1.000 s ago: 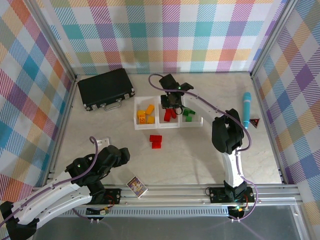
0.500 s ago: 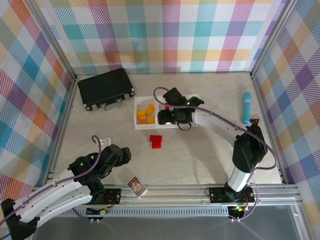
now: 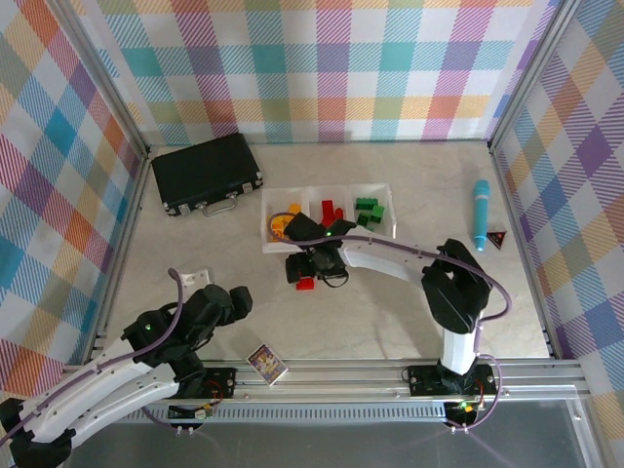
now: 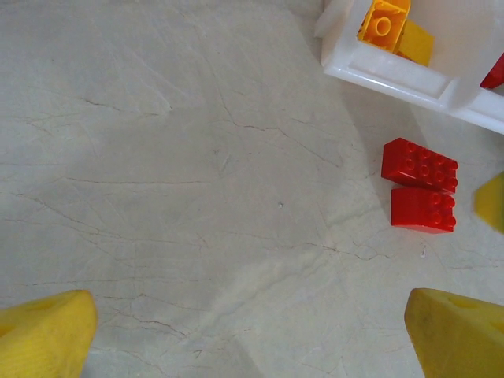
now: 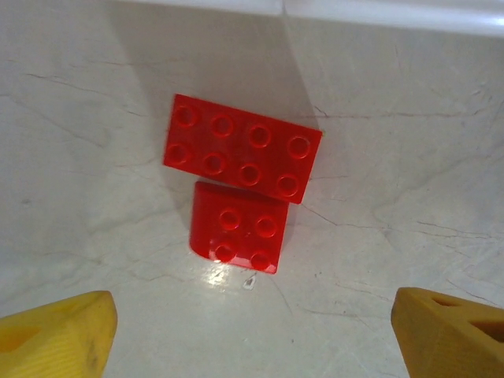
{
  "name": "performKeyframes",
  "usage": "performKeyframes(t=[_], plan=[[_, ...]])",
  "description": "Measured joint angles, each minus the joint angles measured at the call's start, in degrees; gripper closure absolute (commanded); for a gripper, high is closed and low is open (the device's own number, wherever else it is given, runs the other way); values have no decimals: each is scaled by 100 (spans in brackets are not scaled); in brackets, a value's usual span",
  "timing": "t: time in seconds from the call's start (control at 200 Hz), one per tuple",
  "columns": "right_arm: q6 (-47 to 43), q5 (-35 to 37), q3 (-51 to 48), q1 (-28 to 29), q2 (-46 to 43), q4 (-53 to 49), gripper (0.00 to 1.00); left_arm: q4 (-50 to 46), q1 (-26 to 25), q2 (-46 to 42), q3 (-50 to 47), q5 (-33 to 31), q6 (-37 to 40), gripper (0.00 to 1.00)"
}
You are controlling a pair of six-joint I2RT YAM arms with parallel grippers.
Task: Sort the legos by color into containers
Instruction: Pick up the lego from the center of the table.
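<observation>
Two red legos lie side by side on the table, a long one [image 5: 242, 148] and a short one [image 5: 239, 227]; from above just a red corner [image 3: 305, 284] peeks out under the arm. My right gripper [image 5: 252, 339] hovers over them, open, its yellow fingertips [image 5: 55, 331] wide apart and empty. The three joined containers [image 3: 327, 241] stand just beyond, holding yellow [image 3: 285, 222], red [image 3: 330, 212] and green [image 3: 369, 213] legos. My left gripper [image 4: 252, 339] is open over bare table, well short of the red legos [image 4: 419, 164], with nothing between its fingers [image 4: 43, 335].
A black case [image 3: 207, 174] lies at the back left. At the right sit a blue pen [image 3: 481, 213] and a small dark triangle [image 3: 498, 238]. A picture card [image 3: 265, 364] lies at the near edge. A small white piece [image 3: 198, 278] sits by the left arm.
My right gripper left the middle container, swung toward the near side to hang over the two red legos on the table, and opened. The left arm barely shifted.
</observation>
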Motion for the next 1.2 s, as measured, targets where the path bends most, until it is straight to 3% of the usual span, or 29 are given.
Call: performKeyframes(t=[0.39,0.905,1.075,1.2], plan=[[334,136,599,210,914,9,14,-363,0,-485,-96,-13,-173,0],[348,365,713,229,1309,-234,27,-363,2,-487,-164,-11,-192,0],[334,466,754,236,1351,-313,38,-372,2,-487,-181,-9,-221,0],[289,498,765,234,1353,-317,52,-369,2,-487,-181,-9,-238,0]])
